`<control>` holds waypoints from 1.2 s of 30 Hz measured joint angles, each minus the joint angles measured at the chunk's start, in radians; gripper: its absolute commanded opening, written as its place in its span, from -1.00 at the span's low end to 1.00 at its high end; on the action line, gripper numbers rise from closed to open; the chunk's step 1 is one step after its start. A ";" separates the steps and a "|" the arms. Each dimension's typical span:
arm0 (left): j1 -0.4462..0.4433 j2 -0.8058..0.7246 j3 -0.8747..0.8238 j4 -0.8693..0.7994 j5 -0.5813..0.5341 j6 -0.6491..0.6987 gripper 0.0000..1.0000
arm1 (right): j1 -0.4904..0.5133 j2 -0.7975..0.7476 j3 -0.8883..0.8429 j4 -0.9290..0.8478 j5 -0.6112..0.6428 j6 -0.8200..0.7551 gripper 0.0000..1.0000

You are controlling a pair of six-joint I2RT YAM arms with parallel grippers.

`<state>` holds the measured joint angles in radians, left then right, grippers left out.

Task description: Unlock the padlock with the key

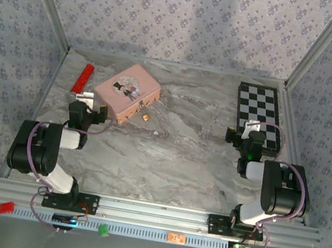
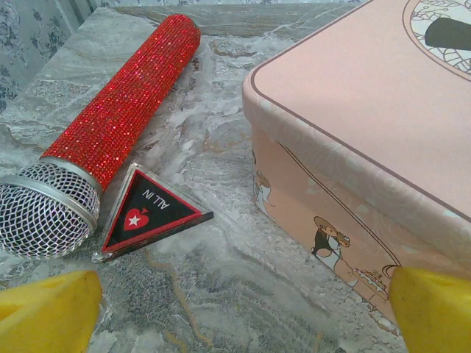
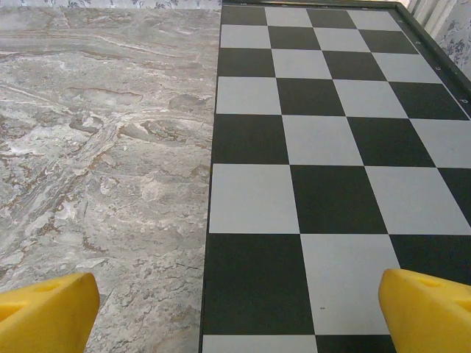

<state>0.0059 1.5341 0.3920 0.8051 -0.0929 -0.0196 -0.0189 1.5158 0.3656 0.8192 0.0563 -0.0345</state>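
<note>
Padlock (image 1: 145,117), a tiny brass-gold block, sits on the marble table (image 1: 179,158) just beside the near right side of the pink tin (image 1: 126,92); whether it touches the tin is too small to tell. It is free of both grippers.

The left gripper (image 1: 88,113) is near the tin's near left corner, and its yellow fingertips (image 2: 48,312) stand wide apart with nothing between them. Ahead of it in the left wrist view lie a red glitter microphone (image 2: 121,95) and a triangular "ALL IN" token (image 2: 151,213) (the token rests against the microphone's mesh head).

Well apart on the other side, the right gripper (image 1: 252,137) hangs over the left border of the checkerboard (image 3: 324,147), its jaws likewise spread and empty.
</note>
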 measured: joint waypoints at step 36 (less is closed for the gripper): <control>-0.039 -0.291 -0.022 -0.144 -0.124 -0.042 1.00 | 0.008 -0.013 -0.001 -0.008 -0.038 -0.018 0.98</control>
<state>-0.0326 1.2434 0.3698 0.6613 -0.2165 -0.0620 -0.0109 1.5024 0.3645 0.8112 0.0185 -0.0525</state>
